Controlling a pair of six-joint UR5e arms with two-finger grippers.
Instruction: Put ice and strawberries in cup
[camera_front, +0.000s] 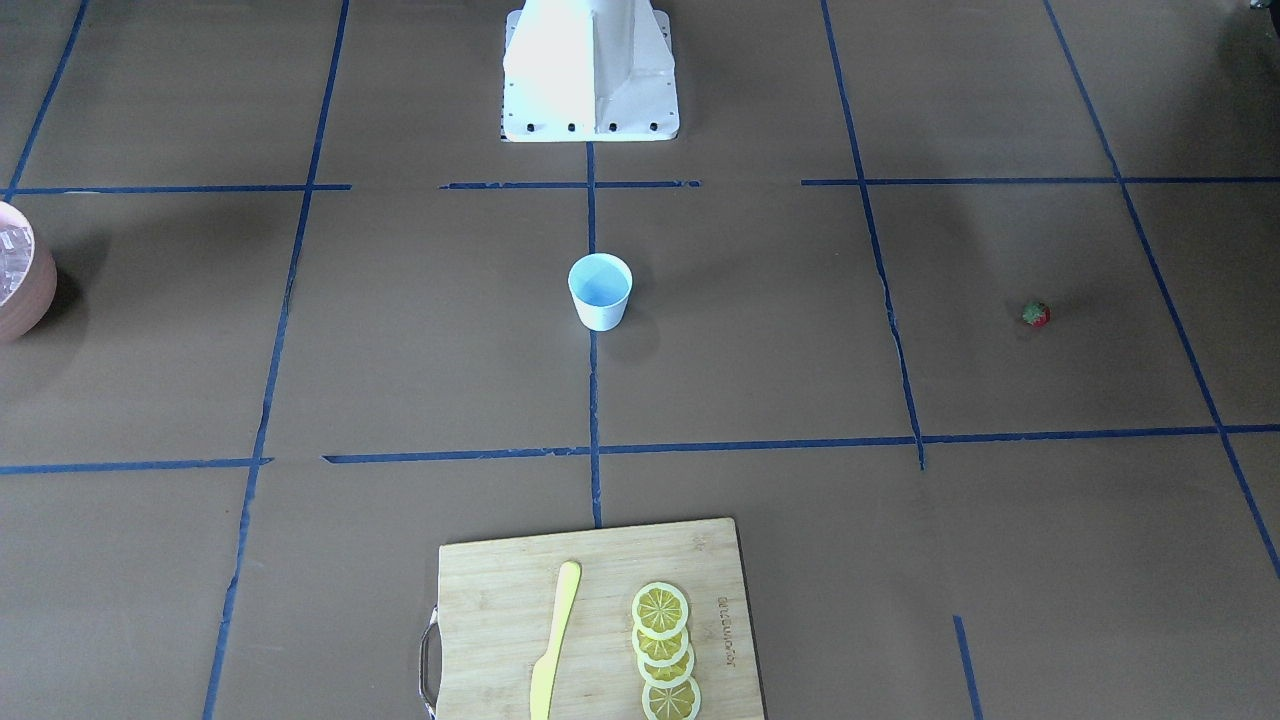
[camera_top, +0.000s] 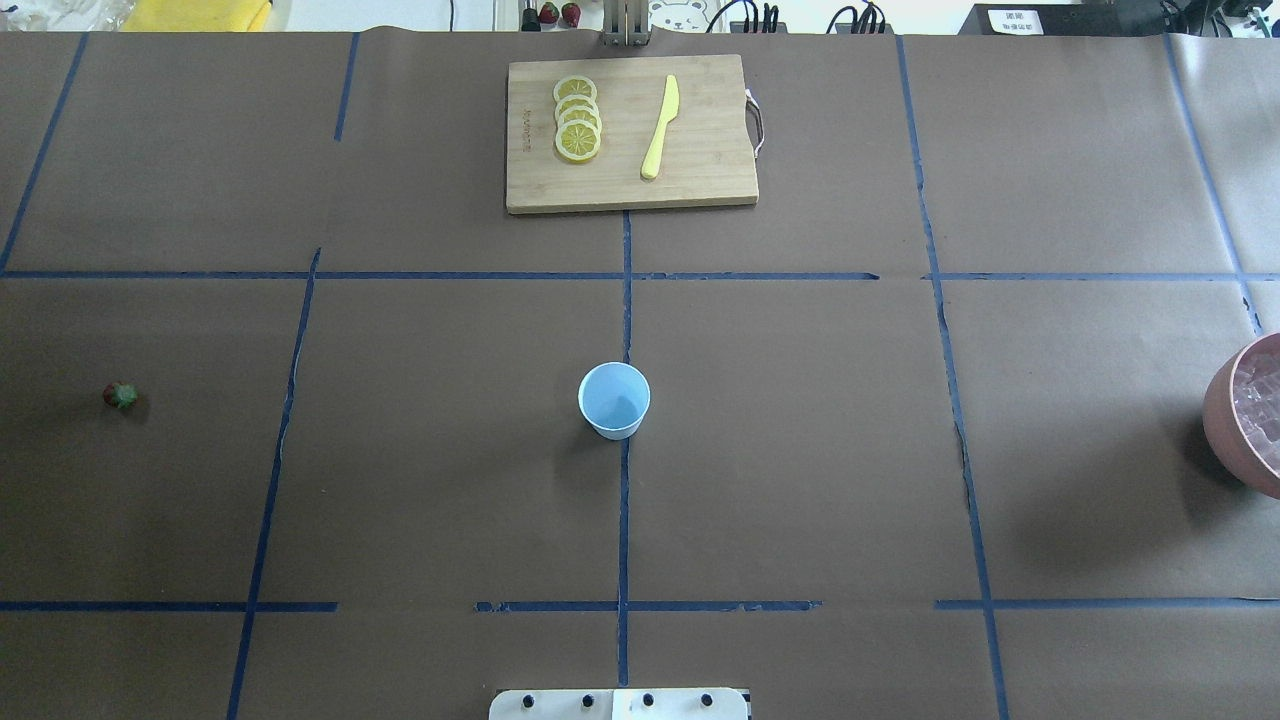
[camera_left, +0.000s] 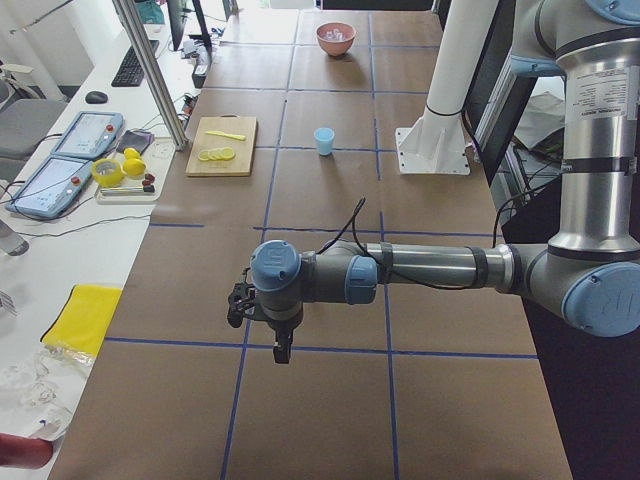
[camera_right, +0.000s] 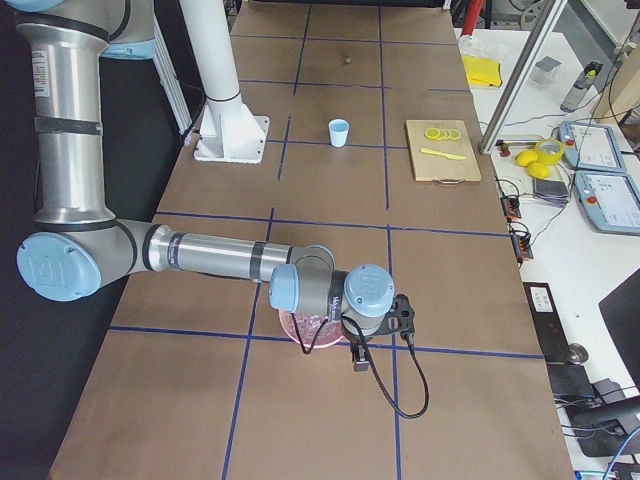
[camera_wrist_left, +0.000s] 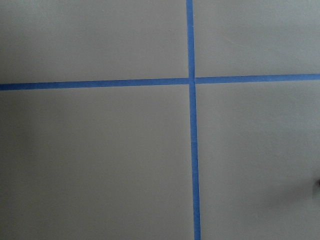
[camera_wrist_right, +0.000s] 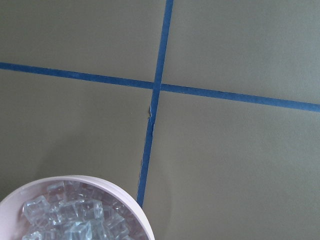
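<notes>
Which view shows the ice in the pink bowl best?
Right wrist-mounted: close, single cubes of ice show in the bowl. Overhead and front-facing crop it at the edge; exterior left shows it tiny; in exterior right the right arm partly hides it.

You have the left arm (camera_left: 430, 268) stretched out level, the left gripper (camera_left: 283, 350) pointing down. The right arm (camera_right: 210, 255) and right gripper (camera_right: 360, 358) are posed likewise. Whether either gripper is open or closed isn't discernible.

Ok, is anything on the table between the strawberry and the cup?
Nothing visible. In the overhead view the strawberry and the cup have only bare brown paper and blue tape lines between them. The cutting board lies well off that line, toward the table's far edge.
</notes>
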